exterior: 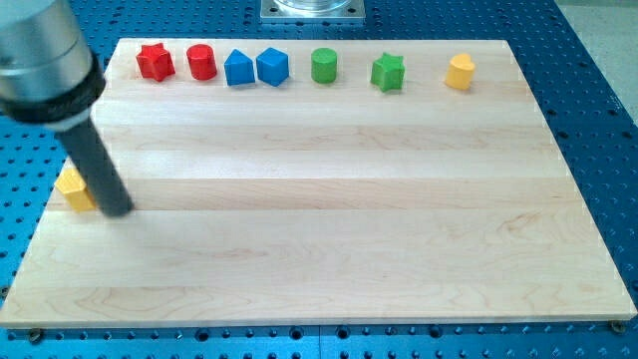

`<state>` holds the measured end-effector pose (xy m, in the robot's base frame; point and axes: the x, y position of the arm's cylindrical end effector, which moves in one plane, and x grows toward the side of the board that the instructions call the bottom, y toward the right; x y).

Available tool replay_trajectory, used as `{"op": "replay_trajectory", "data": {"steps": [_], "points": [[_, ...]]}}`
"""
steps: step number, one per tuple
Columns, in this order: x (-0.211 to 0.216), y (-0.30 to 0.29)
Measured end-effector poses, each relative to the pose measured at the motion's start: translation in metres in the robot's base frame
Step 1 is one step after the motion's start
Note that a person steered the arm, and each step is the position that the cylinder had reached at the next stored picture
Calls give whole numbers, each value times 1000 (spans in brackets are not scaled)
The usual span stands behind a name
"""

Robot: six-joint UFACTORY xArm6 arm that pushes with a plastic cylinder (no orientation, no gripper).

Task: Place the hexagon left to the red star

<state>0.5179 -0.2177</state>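
Step in hand: moving the yellow hexagon (75, 187), which lies at the table's (329, 249) left edge, well nearer than the red star (155, 62) at the far left. My tip (120, 209), the end effector, is a plain rod holding nothing, touching the hexagon's right side. Next move, in my judgement: reposition to its near side and push it away.

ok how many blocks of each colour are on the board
red: 2, star and cylinder
blue: 2
green: 2, cylinder and star
yellow: 2, one top right, one by my tip at left
total: 8
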Motion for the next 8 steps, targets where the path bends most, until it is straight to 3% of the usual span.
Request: {"op": "replay_trajectory", "data": {"steps": [1,2,3,4,6,7,8], "points": [[2,-38],[-59,-63],[-88,-56],[-55,-59],[-170,-11],[-162,-5],[-206,-11]]}}
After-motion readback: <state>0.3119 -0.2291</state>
